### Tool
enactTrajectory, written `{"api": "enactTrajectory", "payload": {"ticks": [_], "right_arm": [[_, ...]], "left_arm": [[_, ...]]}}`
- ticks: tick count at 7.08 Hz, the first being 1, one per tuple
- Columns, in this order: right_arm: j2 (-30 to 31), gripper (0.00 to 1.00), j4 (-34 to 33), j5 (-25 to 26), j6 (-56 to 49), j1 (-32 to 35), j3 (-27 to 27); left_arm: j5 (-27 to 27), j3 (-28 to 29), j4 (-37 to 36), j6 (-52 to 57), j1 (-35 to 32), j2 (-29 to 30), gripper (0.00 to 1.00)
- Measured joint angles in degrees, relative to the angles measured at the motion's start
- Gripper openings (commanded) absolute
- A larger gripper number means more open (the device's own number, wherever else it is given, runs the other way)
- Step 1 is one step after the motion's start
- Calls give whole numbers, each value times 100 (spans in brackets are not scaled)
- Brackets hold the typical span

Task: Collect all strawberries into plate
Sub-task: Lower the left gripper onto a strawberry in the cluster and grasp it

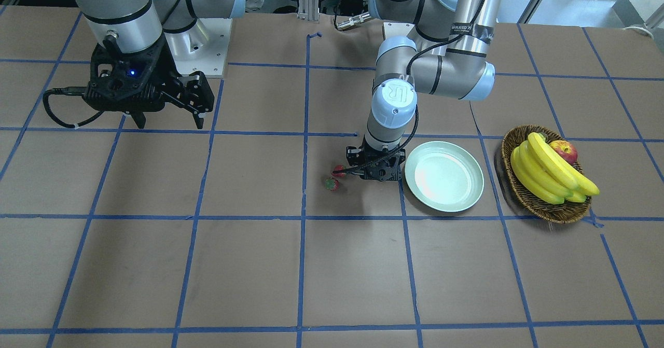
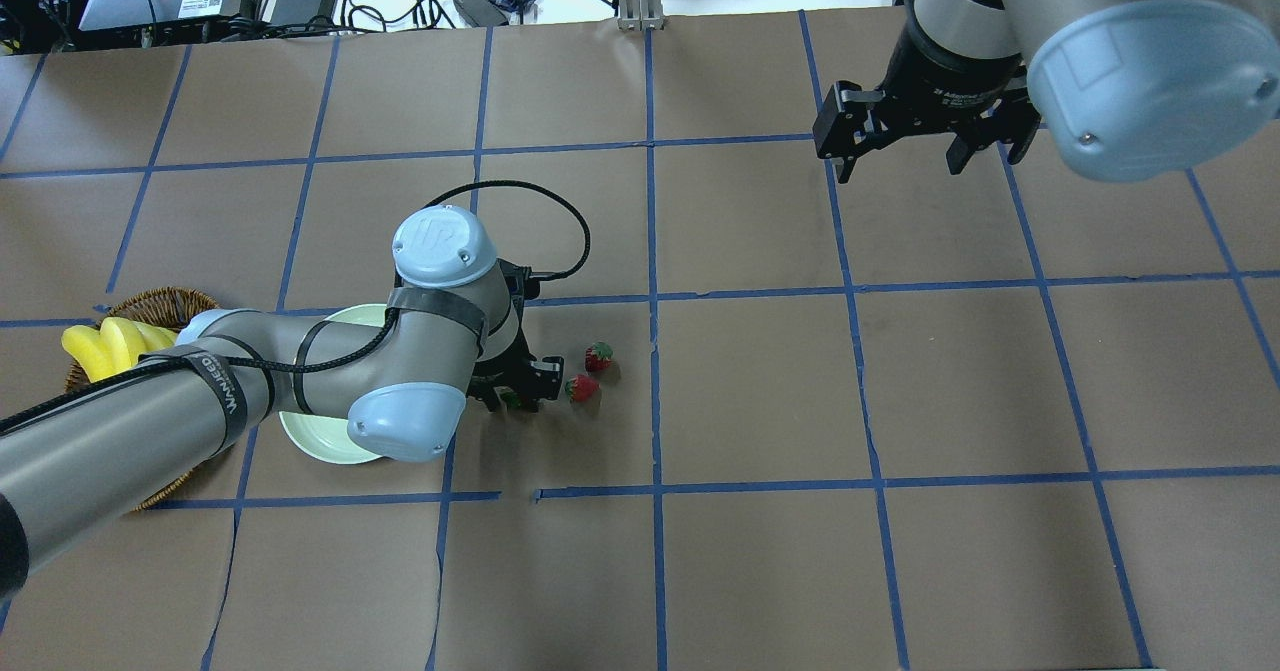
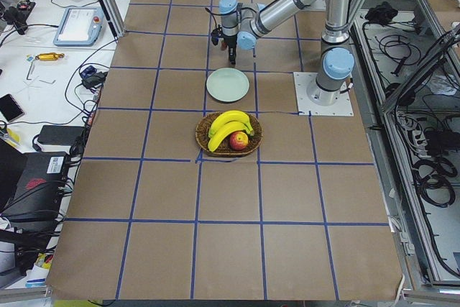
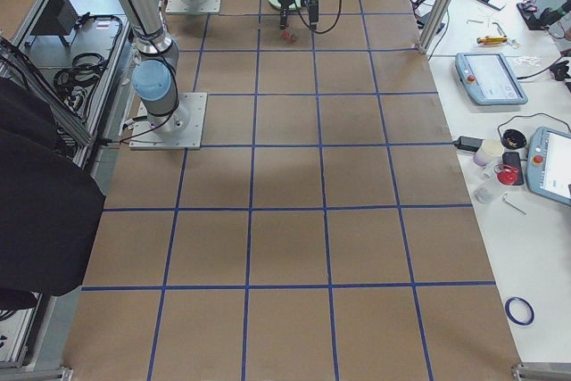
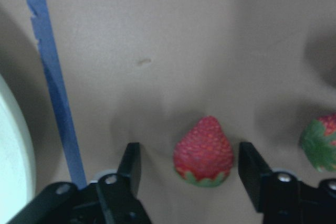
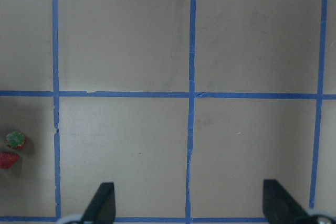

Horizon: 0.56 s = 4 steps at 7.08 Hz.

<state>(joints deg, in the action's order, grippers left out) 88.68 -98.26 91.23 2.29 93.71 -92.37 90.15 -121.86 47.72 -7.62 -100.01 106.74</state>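
Observation:
My left gripper (image 5: 189, 156) is open and low over the table, one finger on each side of a red strawberry (image 5: 203, 150) without touching it. A second strawberry (image 5: 320, 142) lies just outside the right finger. In the overhead view the left gripper (image 2: 515, 391) covers most of the first berry, and two strawberries (image 2: 581, 388) (image 2: 598, 356) lie beside it. The mint-green plate (image 1: 444, 176) is empty, right beside the left gripper (image 1: 376, 174). My right gripper (image 2: 905, 156) is open and empty, held high and far from the berries.
A wicker basket (image 1: 519, 192) with bananas (image 1: 550, 174) and a red apple (image 1: 564, 151) stands beyond the plate. The left arm hides much of the plate (image 2: 310, 441) in the overhead view. Blue tape lines grid the brown table.

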Motion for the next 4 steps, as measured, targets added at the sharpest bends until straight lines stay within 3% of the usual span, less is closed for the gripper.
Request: {"api": "enactTrajectory", "payload": {"ticks": [3,4], "right_arm": [[0,100,-6,0,0,5,0],[0,100,-8,0,0,4,0]], "left_arm": [[20,82,113,138,10,-78,0],[132,192,454,263,67,-221,0]]}}
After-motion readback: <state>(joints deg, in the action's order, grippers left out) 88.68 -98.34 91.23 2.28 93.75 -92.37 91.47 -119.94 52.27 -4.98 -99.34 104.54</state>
